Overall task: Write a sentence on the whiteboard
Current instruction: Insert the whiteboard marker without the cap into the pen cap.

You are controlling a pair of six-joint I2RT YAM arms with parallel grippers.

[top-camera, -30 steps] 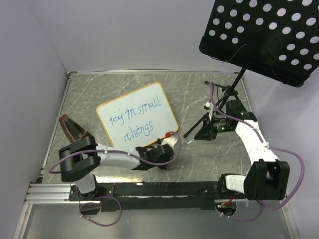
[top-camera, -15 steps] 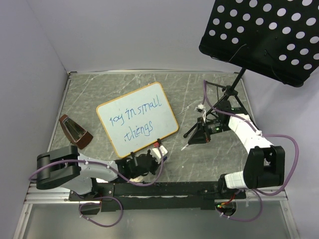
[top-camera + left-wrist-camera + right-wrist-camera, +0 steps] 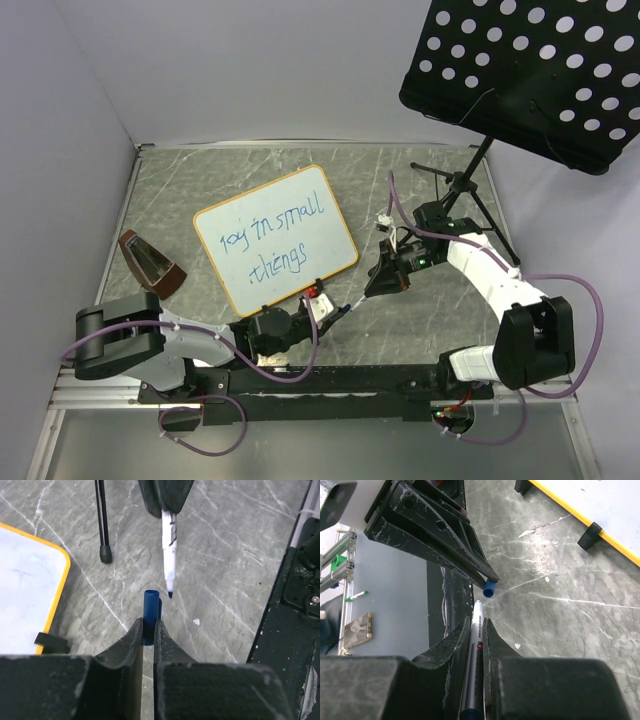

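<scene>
**While the board lies written, cap and pen tip sit just apart**

Where the grey marbled table meets its left edge, we see a dark brown wedge-shaped block lying near the board. Right of it, the small white whiteboard with rounded corners and a thin orange frame lies tilted on the table's left-centre. It carries the sentence in thin blue handwriting, two lines reading roughly "joy in small things".

Just past the board's near right corner, the left gripper is pinched almost closed on a short blue cap, whose open end points away from it. Facing it, the dark tip of a slim white marker sits just beside that opening, not touching. The right gripper clamps the marker's barrel between nearly closed fingers. Farthest right, a black perforated music-stand panel rises over the table's corner.
</scene>
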